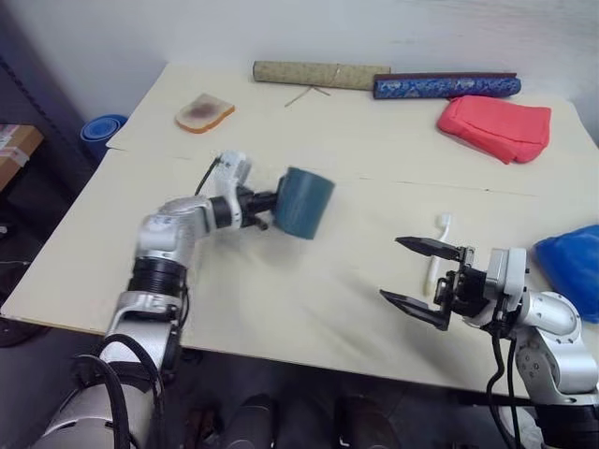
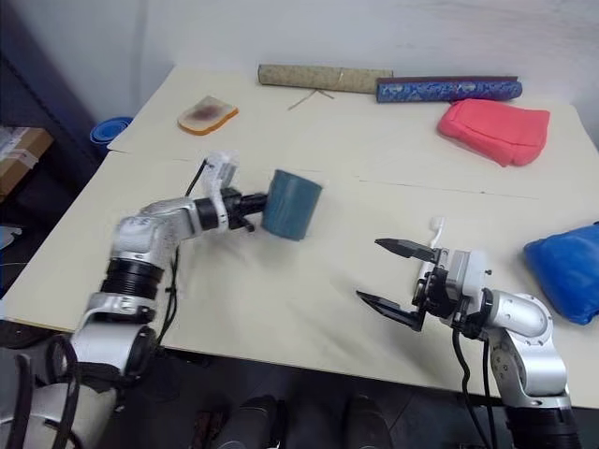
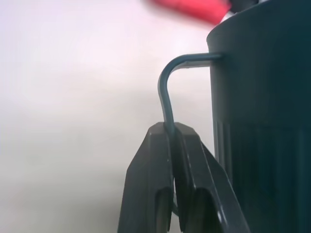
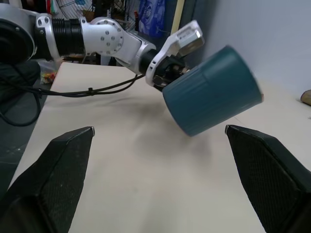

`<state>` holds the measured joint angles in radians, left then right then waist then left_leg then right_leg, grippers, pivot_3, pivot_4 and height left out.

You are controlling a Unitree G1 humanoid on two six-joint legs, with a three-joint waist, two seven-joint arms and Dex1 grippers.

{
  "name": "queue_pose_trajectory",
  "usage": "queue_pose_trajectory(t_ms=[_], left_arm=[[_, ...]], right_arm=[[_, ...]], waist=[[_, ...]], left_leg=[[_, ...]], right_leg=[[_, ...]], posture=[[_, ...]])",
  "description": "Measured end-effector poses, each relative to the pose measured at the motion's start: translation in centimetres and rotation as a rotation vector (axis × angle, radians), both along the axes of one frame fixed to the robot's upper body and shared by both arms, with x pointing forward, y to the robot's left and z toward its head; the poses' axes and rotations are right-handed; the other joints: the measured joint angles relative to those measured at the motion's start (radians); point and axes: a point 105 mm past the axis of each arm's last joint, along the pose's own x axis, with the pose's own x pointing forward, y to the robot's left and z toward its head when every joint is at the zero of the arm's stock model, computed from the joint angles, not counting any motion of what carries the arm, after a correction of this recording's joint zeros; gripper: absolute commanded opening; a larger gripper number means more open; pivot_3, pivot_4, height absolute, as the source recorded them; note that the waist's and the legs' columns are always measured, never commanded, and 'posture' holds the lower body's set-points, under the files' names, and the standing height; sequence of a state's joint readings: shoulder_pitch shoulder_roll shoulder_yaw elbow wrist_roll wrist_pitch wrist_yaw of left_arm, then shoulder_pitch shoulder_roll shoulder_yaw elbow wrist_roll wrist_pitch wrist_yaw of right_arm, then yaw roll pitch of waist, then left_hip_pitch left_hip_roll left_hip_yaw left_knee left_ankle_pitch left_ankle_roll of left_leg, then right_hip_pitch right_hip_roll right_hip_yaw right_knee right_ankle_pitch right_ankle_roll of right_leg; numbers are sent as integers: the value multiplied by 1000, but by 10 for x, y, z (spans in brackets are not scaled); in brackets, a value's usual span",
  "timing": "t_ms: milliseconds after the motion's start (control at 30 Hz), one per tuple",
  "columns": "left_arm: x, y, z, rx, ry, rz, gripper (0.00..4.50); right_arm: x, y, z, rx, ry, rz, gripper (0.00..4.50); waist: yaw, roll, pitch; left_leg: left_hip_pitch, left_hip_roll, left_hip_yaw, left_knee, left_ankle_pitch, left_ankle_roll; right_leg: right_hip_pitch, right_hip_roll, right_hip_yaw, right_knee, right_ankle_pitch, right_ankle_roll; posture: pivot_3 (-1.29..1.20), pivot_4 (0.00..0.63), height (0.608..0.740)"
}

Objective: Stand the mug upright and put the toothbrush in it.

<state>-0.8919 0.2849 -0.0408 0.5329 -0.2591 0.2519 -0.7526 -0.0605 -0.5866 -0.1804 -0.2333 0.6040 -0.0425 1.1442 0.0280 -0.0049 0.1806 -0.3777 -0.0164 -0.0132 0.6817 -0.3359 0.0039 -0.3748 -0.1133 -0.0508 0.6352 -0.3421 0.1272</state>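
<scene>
The right hand [image 1: 419, 271] stands nearest, its two fingers spread wide and empty, hovering low over the tabletop [image 1: 309, 309]. Just beyond its upper finger lies the toothbrush [image 1: 438, 251], flat on the tabletop, head pointing away. It is judged light, slim and stiff, prone to roll or skid on the smooth surface; best taken across the middle of the handle. Further off, to that hand's left, the left hand [image 3: 172, 145] has its fingers pressed together on the thin wire handle of the mug [image 1: 304, 202], which hangs tilted, clear of the tabletop. The mug appears rigid and light, with faintly ribbed sides. A pinch on so narrow a handle lets the mug swing, so it is judged unsteady until set on its base. No brand, label or legible writing is visible on either item.
</scene>
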Motion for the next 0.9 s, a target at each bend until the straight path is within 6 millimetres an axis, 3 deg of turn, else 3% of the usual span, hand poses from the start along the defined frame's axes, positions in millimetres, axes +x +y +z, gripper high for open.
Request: queue_pose_trajectory(t_ms=[67, 133, 200, 300, 500, 700, 800, 900], left_arm=[[-4, -27, -7, 72, -198, -67, 33], [-5, -43, -27, 102, -256, -83, 33], [-4, -48, -41, 128, -278, -65, 33], [-2, -49, -45, 134, -322, -43, 33], [5, -34, -48, 115, -289, 5, 1688], [6, -28, -32, 43, -234, -24, 3417], [2, -8, -29, 78, -161, -80, 4340], [-11, 22, -39, 184, -66, -151, 4458]], right_arm=[[1, -7, 6, 15, -19, -62, 4500], [0, -10, 14, 20, -46, -97, 4500], [-3, -13, 14, 7, -38, -118, 4500], [-5, -18, 17, 1, -41, -155, 4500], [-6, -17, 22, 8, -46, -180, 4500], [-6, -18, 22, -6, -29, -206, 4500], [-10, -24, 24, -42, -7, -239, 4500], [-15, -40, 22, -49, 35, -301, 4500]], waist=[[1, 0, 0], [-1, 0, 0], [-5, -1, 1], [-5, -1, 1], [-3, -1, 1], [-2, -1, 1], [-7, -1, 1], [-11, -1, 1]], left_leg=[[0, -4, 1, 0, 0, 0], [0, -4, 1, 0, 0, 0], [0, -3, 2, -1, 0, 0], [0, -3, 2, -1, 0, 1], [0, -4, 1, 0, 1, 1], [0, -4, 0, 0, 1, 2], [0, -3, 0, -1, 1, 2], [0, -2, 0, -1, 1, 2]], right_leg=[[0, 0, 0, 0, 0, 0], [0, 0, 0, 0, 0, 0], [-1, 1, 0, 0, 0, 0], [-1, 1, 0, 1, 0, 1], [0, 0, 0, 1, 0, 1], [0, -1, -1, 2, 0, 1], [0, 0, -1, 2, 0, 1], [0, 1, -1, 2, 0, 1]], posture=[[0, 150, 740], [0, 150, 740], [0, 150, 740], [0, 150, 740], [0, 150, 740], [0, 150, 740], [0, 150, 740], [0, 150, 740]])
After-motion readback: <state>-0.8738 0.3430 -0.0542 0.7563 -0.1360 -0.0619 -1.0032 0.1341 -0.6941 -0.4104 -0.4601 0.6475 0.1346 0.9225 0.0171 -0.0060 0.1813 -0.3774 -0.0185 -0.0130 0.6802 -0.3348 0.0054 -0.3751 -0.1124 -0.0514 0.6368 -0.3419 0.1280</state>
